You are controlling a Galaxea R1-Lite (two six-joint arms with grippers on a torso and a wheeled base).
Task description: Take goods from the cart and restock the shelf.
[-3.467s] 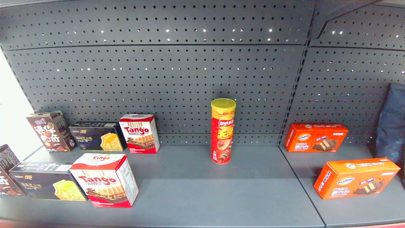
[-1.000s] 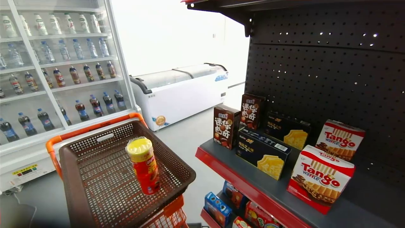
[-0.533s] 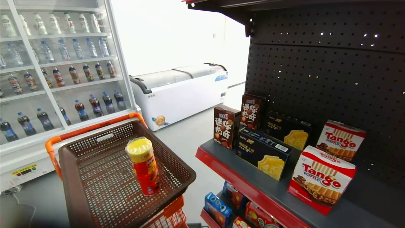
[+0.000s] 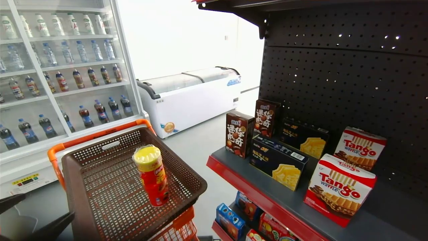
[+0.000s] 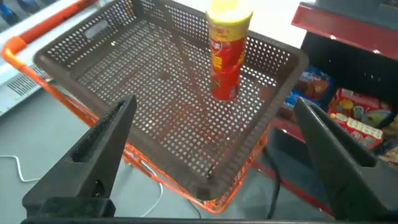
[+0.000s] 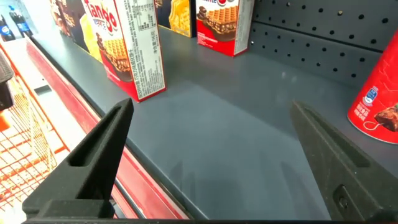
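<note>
The shelf (image 6: 236, 137) is standing at three o'clock of the cart (image 4: 100, 187), which is carrying the upright chips can (image 4: 152, 175). Left claw (image 5: 214, 101), gaping empty, is facing it at twelve: centring mid-body seems wisest. Right claw (image 6: 211, 104) is hanging open, empty.

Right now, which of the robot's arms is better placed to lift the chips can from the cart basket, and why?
Left. The left gripper hangs open by the cart basket, pointed at the upright chips can; the right gripper, also open, faces the shelf.
</note>
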